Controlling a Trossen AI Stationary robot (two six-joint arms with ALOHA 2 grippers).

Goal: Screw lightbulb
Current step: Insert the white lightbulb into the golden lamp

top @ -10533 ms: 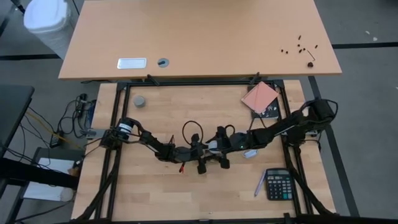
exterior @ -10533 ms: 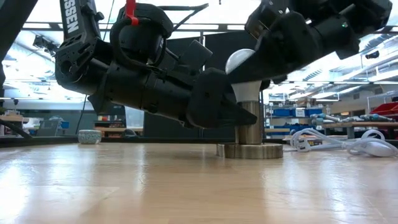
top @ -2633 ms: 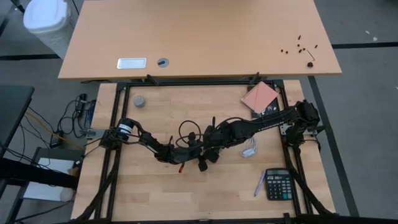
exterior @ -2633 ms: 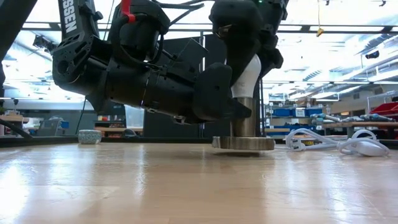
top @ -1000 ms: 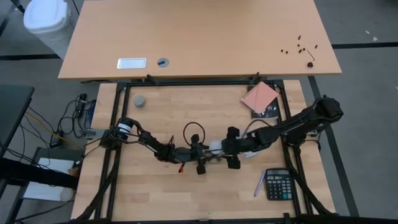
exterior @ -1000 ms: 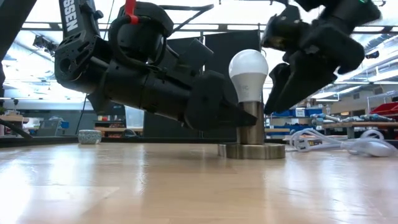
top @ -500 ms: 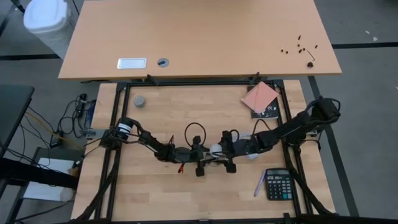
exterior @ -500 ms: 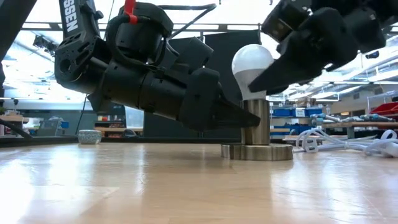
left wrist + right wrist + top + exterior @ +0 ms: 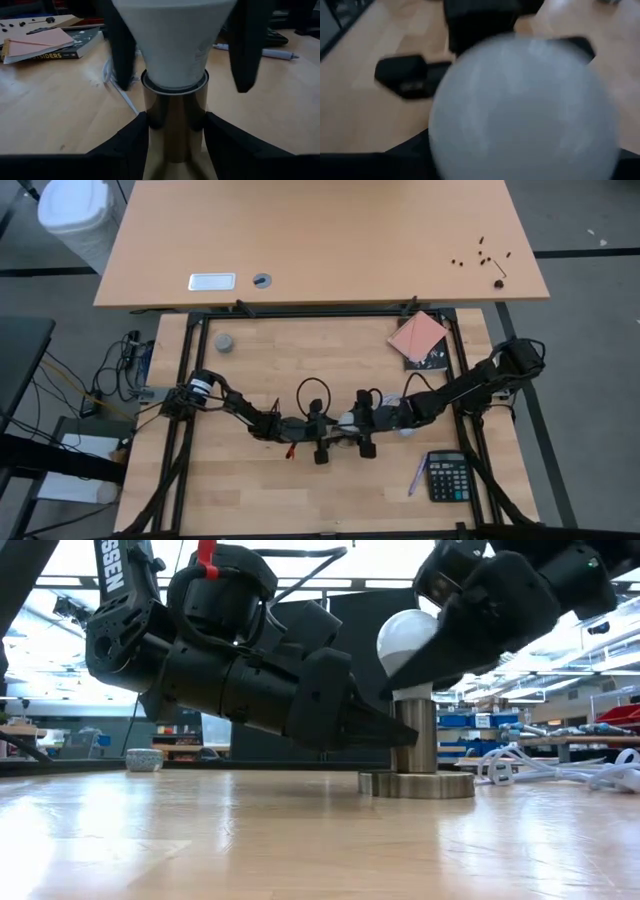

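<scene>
The white lightbulb [image 9: 408,643] stands upright with its narrow neck in the metallic socket [image 9: 417,745], whose round base rests on the table's middle. The bulb also shows in the high view [image 9: 347,422]. My left gripper [image 9: 336,432] reaches in low from the table's left and is shut on the socket's barrel. My right gripper [image 9: 357,424] comes from the table's right, slanting down, and is closing on the bulb's head, which fills the right wrist view [image 9: 525,105]. The bulb's screw base is hidden inside the socket. My left gripper pinches the socket's shiny barrel [image 9: 175,125] between its two fingers [image 9: 131,145], one on each side, just below the rim. The fingers come nearly level from the table's left. The socket stands upright on its base. My right gripper has its two fingers [image 9: 122,50] on opposite sides of the bulb's wide head [image 9: 400,635], slanting down from the table's right. The contact spots lie above the left wrist view's edge, and the gripper hides them in the low view. The bulb stays upright in the socket.
The socket's white cord [image 9: 560,768] lies coiled to the right of the socket. A calculator [image 9: 448,477] and a pen [image 9: 416,477] lie at the near right. A pink notebook on a book [image 9: 418,337] lies at the far right. A grey cap [image 9: 224,342] sits far left.
My right gripper has moved a little and partly closed around the bulb's head, and its fingers now stand on both sides of it. My left gripper has kept its hold on the socket barrel. The bulb has stayed upright.
</scene>
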